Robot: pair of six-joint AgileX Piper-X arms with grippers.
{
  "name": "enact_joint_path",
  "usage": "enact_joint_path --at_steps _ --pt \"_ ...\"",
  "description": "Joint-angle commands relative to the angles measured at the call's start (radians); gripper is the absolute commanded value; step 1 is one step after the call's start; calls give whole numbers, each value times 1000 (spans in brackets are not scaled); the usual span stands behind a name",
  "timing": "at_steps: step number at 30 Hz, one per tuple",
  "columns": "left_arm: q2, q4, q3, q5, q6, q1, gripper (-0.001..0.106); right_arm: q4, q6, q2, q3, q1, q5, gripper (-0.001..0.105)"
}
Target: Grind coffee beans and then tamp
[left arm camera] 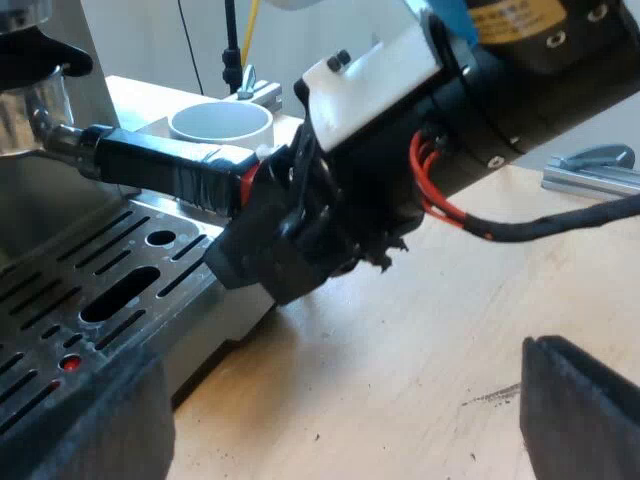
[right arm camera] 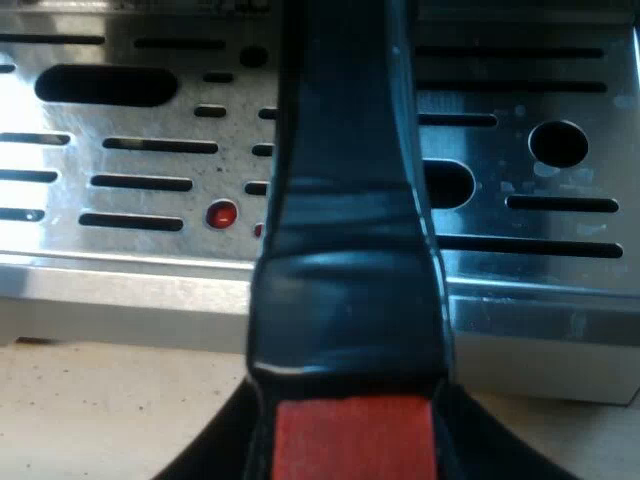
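R gripper (left arm camera: 290, 235) is clamped on the red end of the holder (left arm camera: 160, 165). The holder sits in the machine (left arm camera: 70, 35) front, handle level over the drip tray (right arm camera: 120, 150). Its long axis runs straight from the group head out into R's fingers. L gripper (left arm camera: 340, 400) hangs farther off over the table (left arm camera: 420, 330), fingers apart, empty. R is the nearer arm, so prob. its wrist turns the handle next.

**No legible text in view**

I can read no word, brand or number here. The only print I see is a yellow label (left arm camera: 515, 15) on the right arm (left arm camera: 540, 90). Its dark lettering is too small for me to make out.
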Motion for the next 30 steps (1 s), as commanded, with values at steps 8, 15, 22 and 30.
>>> enact_joint_path --at_steps 8,15,22,30 --pt "1 -20 -3 6 -13 -7 73 57 9 -30 -8 101 27 0" --pt "1 -18 -3 6 -13 -7 73 113 82 -30 -5 177 139 0" --pt "1 -18 -3 6 -10 -7 73 221 168 -54 -3 232 173 0" --pt "1 32 -62 6 -10 -7 73 329 212 -125 -3 296 200 0"
